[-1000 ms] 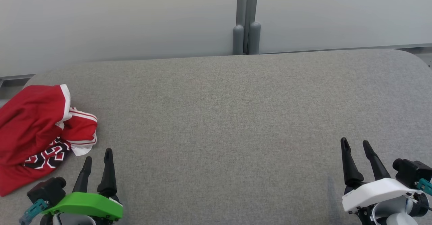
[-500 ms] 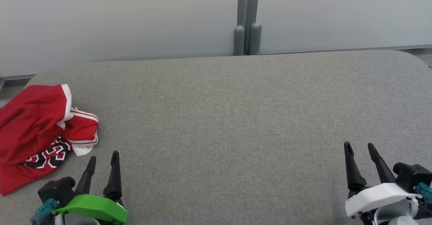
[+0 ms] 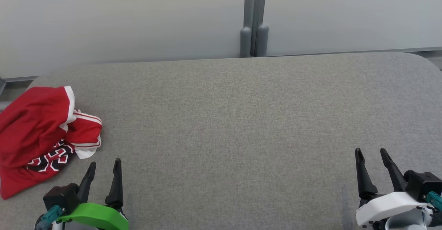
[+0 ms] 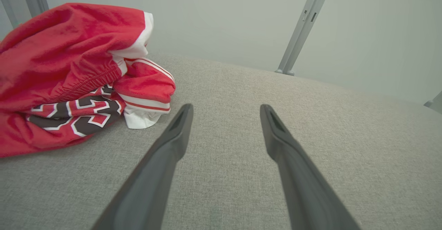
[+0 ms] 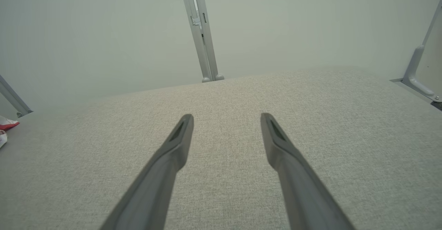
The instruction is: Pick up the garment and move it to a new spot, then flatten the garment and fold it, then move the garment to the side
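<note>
A crumpled red garment [image 3: 32,133] with white trim and black-and-white lettering lies bunched at the far left of the grey padded table [image 3: 241,119]. In the left wrist view the garment [image 4: 62,71] fills the upper left. My left gripper [image 3: 104,166] stands open just right of and nearer than the garment, apart from it, with nothing between its fingers; the left wrist view shows that gripper [image 4: 226,111] over bare fabric. At the lower right, my right gripper [image 3: 371,153] is open and empty above the table, its spread fingers [image 5: 226,119] seen in the right wrist view.
A pale wall with a grey double post [image 3: 253,33] stands behind the table's far edge. The table's left edge runs just beyond the garment. A sliver of the garment [image 5: 5,128] shows at the left border of the right wrist view.
Both grippers have drawn back toward the bottom of the head view, still open. The picture has shifted slightly, so the camera moved a little. The garment lies as before.
</note>
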`<state>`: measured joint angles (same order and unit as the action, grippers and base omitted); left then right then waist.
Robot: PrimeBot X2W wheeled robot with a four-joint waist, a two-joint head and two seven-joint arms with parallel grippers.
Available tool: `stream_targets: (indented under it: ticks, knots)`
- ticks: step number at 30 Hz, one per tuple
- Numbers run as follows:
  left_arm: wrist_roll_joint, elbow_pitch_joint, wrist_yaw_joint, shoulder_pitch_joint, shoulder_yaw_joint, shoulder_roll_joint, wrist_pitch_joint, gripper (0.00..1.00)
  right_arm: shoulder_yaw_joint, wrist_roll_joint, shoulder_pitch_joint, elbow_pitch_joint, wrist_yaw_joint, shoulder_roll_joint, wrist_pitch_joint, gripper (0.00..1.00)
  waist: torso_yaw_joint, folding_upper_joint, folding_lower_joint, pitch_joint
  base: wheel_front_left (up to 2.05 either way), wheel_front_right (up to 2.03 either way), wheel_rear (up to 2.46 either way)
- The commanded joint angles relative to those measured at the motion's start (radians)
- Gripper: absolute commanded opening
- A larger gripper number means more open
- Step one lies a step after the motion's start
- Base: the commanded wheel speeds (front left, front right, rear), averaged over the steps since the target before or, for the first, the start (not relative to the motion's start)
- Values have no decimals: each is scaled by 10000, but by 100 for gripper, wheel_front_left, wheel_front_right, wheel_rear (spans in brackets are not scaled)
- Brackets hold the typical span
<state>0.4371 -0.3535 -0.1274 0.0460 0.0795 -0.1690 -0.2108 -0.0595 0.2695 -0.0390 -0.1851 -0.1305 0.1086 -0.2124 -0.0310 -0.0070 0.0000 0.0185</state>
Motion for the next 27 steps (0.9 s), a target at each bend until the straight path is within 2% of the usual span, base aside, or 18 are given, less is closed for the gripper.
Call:
stream_targets:
  ticks: [1,27]
  knots:
    - [-167,27,-43,-73,-9,-92,-67,100,-32,-208,-115,47,-3,74,-76,100,-3,55,0,2,0,0,0]
    - [-1516,-638,-45,-146,43,-275,-549,100,-180,-1642,-416,135,-4,55,-544,100,-42,70,0,35,0,0,0]
